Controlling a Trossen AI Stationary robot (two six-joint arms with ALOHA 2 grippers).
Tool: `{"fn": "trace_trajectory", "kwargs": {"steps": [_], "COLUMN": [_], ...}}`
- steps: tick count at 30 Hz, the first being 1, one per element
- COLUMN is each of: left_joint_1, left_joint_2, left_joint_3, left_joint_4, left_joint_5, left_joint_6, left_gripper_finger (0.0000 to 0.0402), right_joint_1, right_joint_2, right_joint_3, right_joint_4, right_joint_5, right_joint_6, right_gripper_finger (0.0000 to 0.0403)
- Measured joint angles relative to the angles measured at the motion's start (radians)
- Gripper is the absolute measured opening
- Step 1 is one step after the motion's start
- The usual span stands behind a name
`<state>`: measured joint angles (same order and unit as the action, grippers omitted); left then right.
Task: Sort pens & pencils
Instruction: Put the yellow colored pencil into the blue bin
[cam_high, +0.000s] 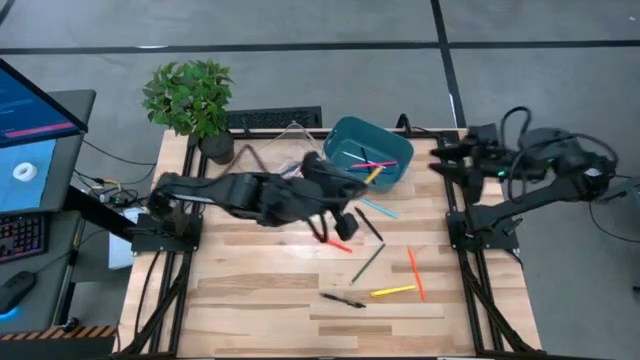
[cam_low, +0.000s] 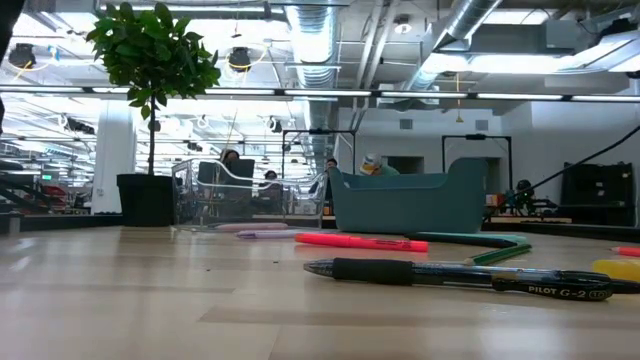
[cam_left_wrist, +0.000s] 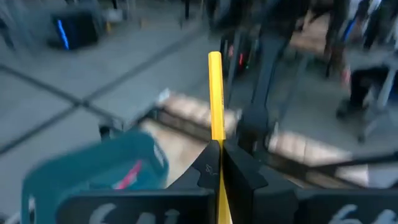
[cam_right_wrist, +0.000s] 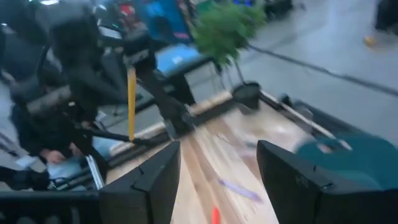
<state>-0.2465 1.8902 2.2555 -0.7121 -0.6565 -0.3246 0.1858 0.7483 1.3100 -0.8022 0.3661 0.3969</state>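
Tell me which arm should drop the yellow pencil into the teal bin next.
Right. The left tool is already shut on the yellow pencil, close beside the teal bin. The right tool is open and empty, just inside the table's right edge.

Overhead layout, placed relative to the teal bin (cam_high: 368, 150) at the far edge of the wooden worktop (cam_high: 250, 290). The bin holds pink and blue sticks. The left tool (cam_high: 347, 222) sits just in front of the bin; its fingers are shut on the yellow pencil. Scattered farther in front of the bin: a red pen (cam_high: 337, 244), a green pencil (cam_high: 368, 262), an orange pencil (cam_high: 415, 273), a yellow marker (cam_high: 393, 292) and a black pen (cam_high: 343, 299). A potted plant (cam_high: 192, 100) stands left of the bin; the right tool (cam_high: 443, 159) hangs just right of it.
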Motion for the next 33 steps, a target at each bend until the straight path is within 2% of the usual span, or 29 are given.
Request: {"fn": "trace_trajectory", "kwargs": {"steps": [3,7,14,24,33], "left_joint_1": [-0.016,-0.016,-0.009,-0.008,-0.005], "left_joint_2": [-0.040,-0.062,-0.059,-0.058,-0.058], "left_joint_3": [0.000,0.001,0.000,0.000,0.000], "left_joint_4": [0.076,0.159,0.199,0.216,0.218], "left_joint_5": [-0.045,-0.048,-0.039,-0.030,-0.030], "left_joint_6": [0.073,0.143,0.182,0.201,0.202], "left_gripper_finger": [0.0000,0.0000,0.0000,0.0000,0.0000], "right_joint_1": [0.028,0.051,0.027,-0.047,-0.093], "right_joint_2": [0.009,0.064,0.256,0.390,0.404], "right_joint_3": [-0.096,-0.186,-0.199,-0.198,-0.197], "right_joint_4": [0.179,0.456,0.757,0.995,1.052], "right_joint_5": [-0.004,-0.036,-0.182,-0.322,-0.344], "right_joint_6": [-0.072,-0.188,-0.266,-0.216,-0.220], "right_gripper_finger": [0.0232,0.0232,0.0232,0.0243,0.0243]}}
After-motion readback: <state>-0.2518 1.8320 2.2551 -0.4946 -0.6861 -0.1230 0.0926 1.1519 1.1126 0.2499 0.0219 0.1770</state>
